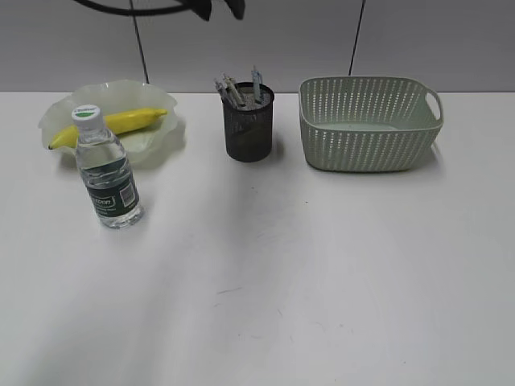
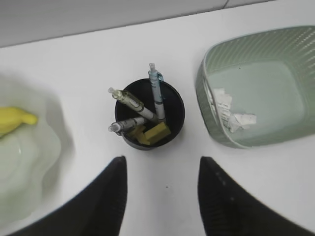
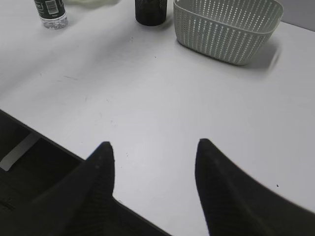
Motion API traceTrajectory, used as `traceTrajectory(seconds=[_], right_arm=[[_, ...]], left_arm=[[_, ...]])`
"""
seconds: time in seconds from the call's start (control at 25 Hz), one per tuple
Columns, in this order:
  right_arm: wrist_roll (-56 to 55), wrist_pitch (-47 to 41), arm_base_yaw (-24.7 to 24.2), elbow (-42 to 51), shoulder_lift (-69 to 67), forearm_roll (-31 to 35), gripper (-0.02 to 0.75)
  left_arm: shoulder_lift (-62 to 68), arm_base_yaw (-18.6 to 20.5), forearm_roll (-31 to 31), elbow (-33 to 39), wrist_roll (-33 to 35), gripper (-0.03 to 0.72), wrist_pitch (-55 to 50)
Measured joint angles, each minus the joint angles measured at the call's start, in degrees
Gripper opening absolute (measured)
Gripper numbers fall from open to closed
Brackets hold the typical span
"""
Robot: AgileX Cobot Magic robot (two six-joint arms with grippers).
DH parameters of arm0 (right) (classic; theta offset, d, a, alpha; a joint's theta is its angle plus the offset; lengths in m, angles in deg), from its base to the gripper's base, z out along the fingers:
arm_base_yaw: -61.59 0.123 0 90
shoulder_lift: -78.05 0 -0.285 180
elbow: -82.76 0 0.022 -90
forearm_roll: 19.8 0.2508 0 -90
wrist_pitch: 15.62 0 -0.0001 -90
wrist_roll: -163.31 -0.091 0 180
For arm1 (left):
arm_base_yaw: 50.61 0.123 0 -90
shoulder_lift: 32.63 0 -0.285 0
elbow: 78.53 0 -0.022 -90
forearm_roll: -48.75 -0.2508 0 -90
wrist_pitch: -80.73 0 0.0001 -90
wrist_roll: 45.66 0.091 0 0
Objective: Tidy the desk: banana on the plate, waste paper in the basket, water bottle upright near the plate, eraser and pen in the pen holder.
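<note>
Three pens (image 2: 138, 110) inside one pen holder (image 2: 174, 105)

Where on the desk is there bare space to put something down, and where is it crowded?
The wide front of the desk, in front of the water bottle, pen holder and basket, is bare. A smaller free strip lies between pen holder and basket. It is crowded at back left, where the bottle stands close to the plate holding the banana.
</note>
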State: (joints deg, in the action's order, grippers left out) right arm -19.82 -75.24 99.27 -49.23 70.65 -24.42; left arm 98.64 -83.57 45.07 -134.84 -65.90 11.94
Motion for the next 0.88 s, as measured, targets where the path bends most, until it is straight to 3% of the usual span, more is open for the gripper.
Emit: traceTrajectory(seconds=[0.16, 0.4, 0.68, 0.88], right_arm=[[0.0, 0.0, 0.0, 0.0, 0.0, 0.0, 0.424], [0.0, 0.0, 0.0, 0.0, 0.0, 0.0, 0.424], [0.0, 0.0, 0.0, 0.0, 0.0, 0.0, 0.424], [0.0, 0.0, 0.0, 0.0, 0.0, 0.0, 0.425]], left_arm=[[-7.26, -2.15, -0.34, 2.48, 2.67, 0.352, -0.9], [-20.91, -10.33, -6.47, 12.3, 3.06, 0.347, -0.84], [-38.37, -15.97, -7.49, 36.97, 2.15, 0.346, -1.03], [-51.61, -16.41, -7.35, 53.39, 1.31, 0.345, -1.1]])
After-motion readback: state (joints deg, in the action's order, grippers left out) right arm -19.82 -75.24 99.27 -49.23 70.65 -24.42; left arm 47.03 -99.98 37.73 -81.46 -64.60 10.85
